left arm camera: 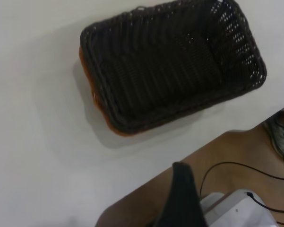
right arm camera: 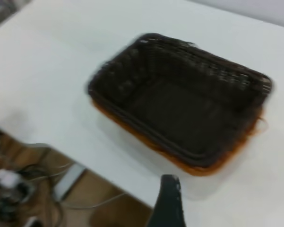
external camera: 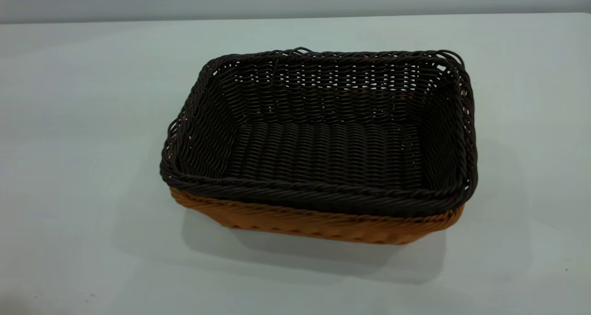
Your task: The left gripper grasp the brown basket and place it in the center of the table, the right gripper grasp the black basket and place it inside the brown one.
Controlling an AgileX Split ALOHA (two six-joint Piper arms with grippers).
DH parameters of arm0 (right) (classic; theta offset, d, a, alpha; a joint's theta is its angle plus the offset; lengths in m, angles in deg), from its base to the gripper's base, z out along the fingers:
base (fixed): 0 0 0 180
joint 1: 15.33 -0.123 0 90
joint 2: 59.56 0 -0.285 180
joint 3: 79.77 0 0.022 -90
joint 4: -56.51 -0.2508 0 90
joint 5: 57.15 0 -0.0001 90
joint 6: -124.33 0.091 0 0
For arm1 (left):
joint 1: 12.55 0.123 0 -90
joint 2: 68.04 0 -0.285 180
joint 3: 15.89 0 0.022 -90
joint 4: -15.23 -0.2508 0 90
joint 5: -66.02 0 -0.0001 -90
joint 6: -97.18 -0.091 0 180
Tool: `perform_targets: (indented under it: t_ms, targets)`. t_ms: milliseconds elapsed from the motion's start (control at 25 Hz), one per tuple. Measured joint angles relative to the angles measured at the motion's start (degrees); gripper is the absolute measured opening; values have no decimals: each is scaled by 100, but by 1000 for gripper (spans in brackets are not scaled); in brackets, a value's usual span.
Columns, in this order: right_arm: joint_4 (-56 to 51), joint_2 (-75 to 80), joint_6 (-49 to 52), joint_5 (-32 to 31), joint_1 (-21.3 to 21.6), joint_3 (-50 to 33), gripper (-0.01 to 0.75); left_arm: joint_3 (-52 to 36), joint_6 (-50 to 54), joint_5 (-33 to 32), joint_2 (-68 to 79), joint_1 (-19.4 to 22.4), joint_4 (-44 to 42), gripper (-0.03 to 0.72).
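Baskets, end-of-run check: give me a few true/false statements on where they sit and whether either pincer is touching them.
1. The black basket sits nested inside the brown basket. True.
2. The two baskets stand side by side on the table, apart. False: they are stacked, with only the brown one's lower wall and rim showing below the black rim.
3. The black basket holds nothing. True: its woven floor is bare.
4. The left pincer grips the brown basket's rim. False: it is off the baskets, out past the table edge.
5. The right pincer touches neither basket. True: it hangs clear of them by the table edge.
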Motion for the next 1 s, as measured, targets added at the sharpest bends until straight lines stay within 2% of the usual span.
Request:
perform_targets:
  t_ms: [200,360,560,1000]
  targets:
    - [1269,-369,594,315,0,-497,574,-951,16,35,-988,0,-126,513]
    - [1787,-525,991,617,0,-851,574,-1519,315,401,-1555,0,-536,513]
    - [1821,-764,1022,594,0,-904,574,-2006,760,763,-2093,0,-1182,513]
    - [1821,-1122,1004,401,0,-905,574,-2574,1842,803,-2911,0,-2307,513]
